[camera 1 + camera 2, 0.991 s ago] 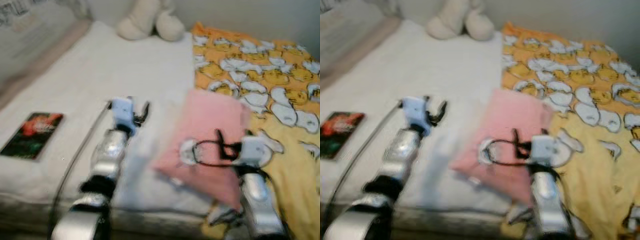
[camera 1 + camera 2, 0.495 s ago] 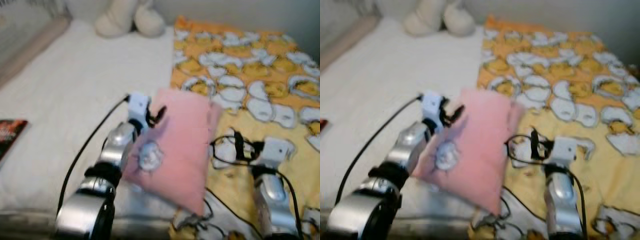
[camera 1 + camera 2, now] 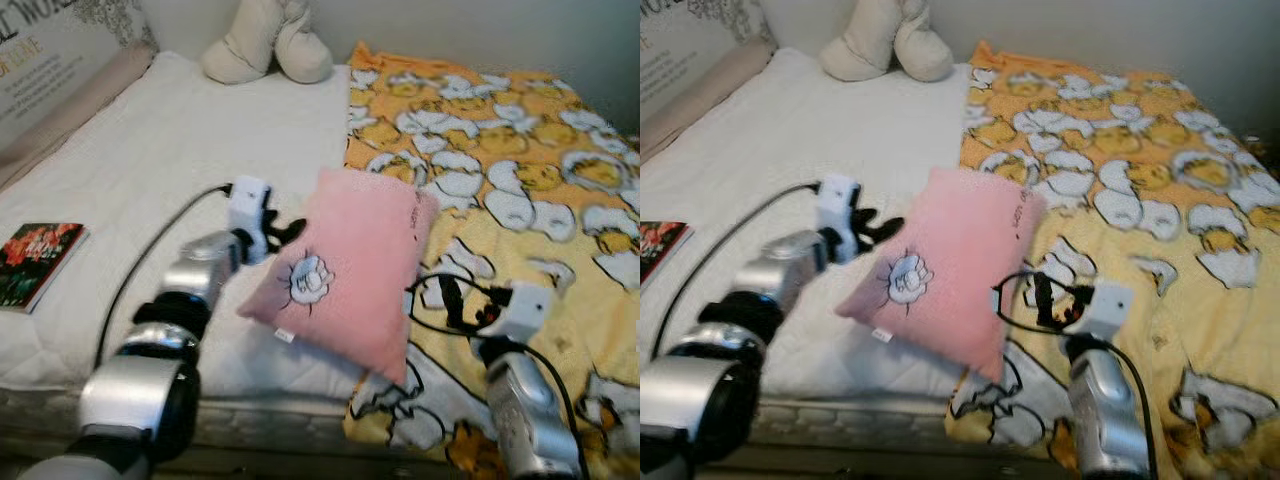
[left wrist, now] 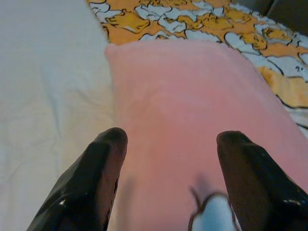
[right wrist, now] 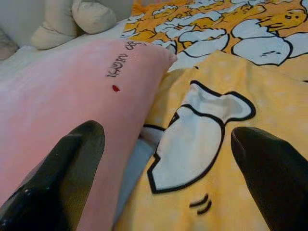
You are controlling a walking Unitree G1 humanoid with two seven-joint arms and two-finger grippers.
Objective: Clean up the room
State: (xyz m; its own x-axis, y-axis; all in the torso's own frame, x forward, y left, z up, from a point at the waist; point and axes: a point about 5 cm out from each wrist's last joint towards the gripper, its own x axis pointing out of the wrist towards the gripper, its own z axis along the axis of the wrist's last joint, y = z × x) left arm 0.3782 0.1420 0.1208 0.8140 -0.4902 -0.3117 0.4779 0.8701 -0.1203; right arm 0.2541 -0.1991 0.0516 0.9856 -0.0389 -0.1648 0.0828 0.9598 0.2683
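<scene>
Currently the pink pillow (image 3: 345, 270) lies on the bed, half on the white mattress (image 3: 170, 180) and half on the yellow duck-print blanket (image 3: 520, 200). Left gripper (image 3: 283, 231) sits at the pillow's left edge, jaws wide. Right gripper (image 3: 452, 302) hovers just beside its right edge over the blanket, jaws wide, empty. Book (image 3: 35, 265) lies well apart on the mattress; cream plush toy (image 3: 265, 40) at the far end.
</scene>
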